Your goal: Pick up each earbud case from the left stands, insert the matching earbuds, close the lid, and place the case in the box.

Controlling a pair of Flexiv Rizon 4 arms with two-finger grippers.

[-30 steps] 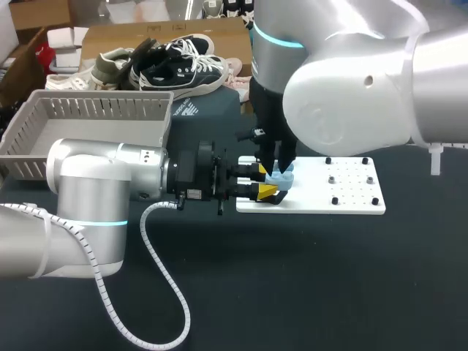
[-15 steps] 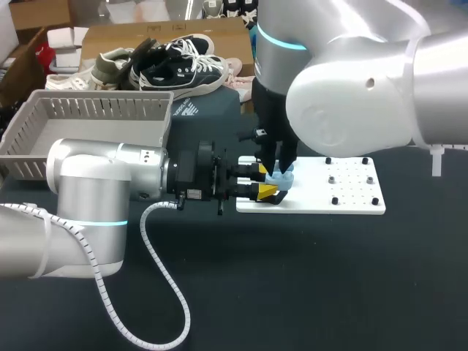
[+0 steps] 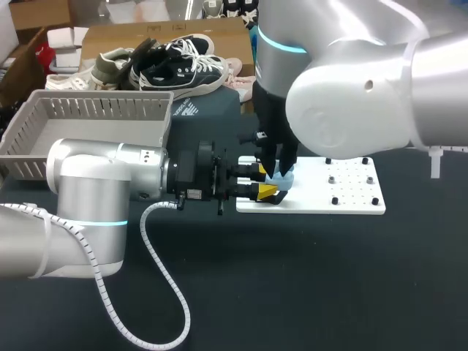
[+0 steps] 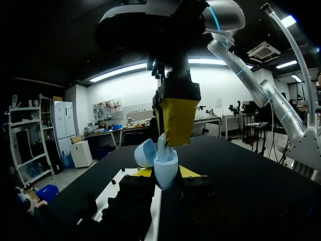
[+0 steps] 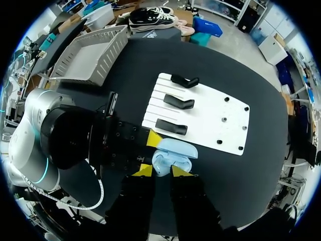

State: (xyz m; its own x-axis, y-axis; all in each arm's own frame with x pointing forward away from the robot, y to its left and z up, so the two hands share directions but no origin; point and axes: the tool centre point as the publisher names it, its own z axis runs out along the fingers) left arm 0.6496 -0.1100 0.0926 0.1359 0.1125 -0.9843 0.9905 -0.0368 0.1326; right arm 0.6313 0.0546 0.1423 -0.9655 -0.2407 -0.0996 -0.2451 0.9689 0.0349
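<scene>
The left gripper (image 3: 264, 180) reaches in level from the left side and pinches the one earbud case (image 4: 164, 168) between its two yellow tips, one tip on each side of the lower shell. The case is light blue, and its lid (image 4: 145, 153) stands open, tilted back. The case is held at the left end of the white board (image 5: 210, 115), just beside the stand that is nearest to the robot. The right gripper (image 5: 161, 171) points straight down from above at the open case. Whether it pinches something there cannot be told from these views. On the board lie three black stands (image 5: 170, 126) in a row, one behind the other. On the right part of the board sit six small studs (image 5: 223, 119). One grey slatted box (image 3: 102, 106) stands at the far left of the dark table (image 3: 292, 285), well apart from the board.
</scene>
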